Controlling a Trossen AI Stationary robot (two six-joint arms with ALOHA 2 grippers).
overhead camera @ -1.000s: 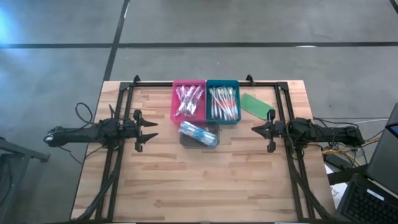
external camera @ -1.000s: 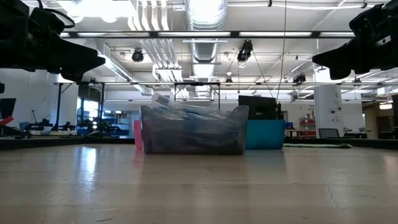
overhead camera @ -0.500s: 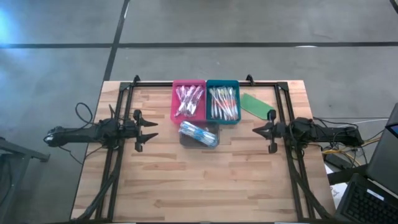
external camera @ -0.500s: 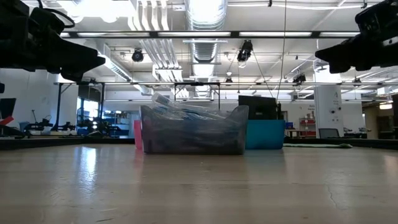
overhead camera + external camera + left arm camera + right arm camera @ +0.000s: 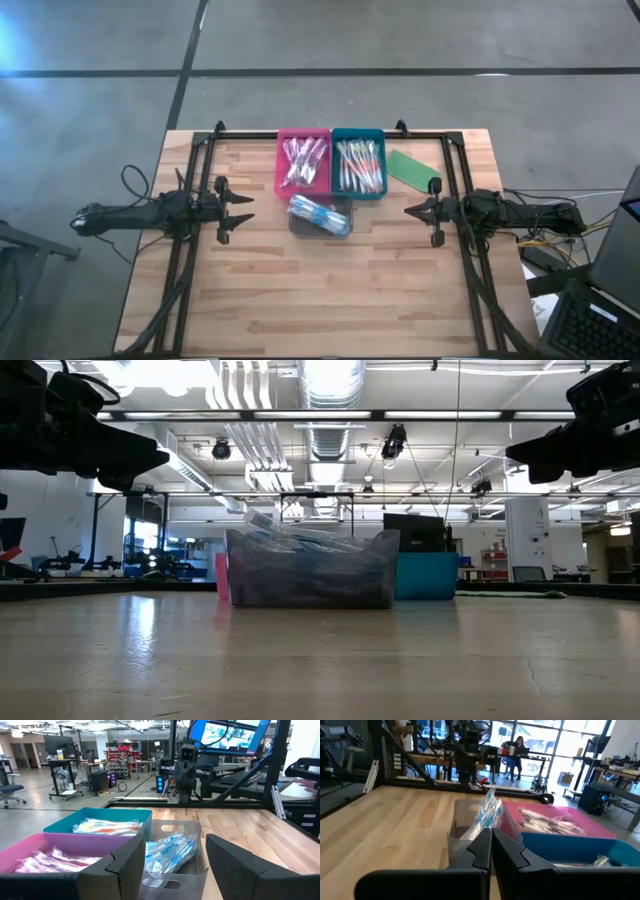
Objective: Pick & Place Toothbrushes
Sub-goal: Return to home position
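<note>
Left fingers [image 5: 240,867] apart, right fingers [image 5: 512,858] together; wooden table [image 5: 330,290].

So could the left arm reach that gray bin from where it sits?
Probably yes: the left tool, open, points at the gray bin, with only bare table between them.

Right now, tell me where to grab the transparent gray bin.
Take the transparent gray bin by the short end wall with the handle slot, coming from the open left gripper's side, likely from above: that wall faces it, and the blue toothbrushes heap along the middle.
</note>
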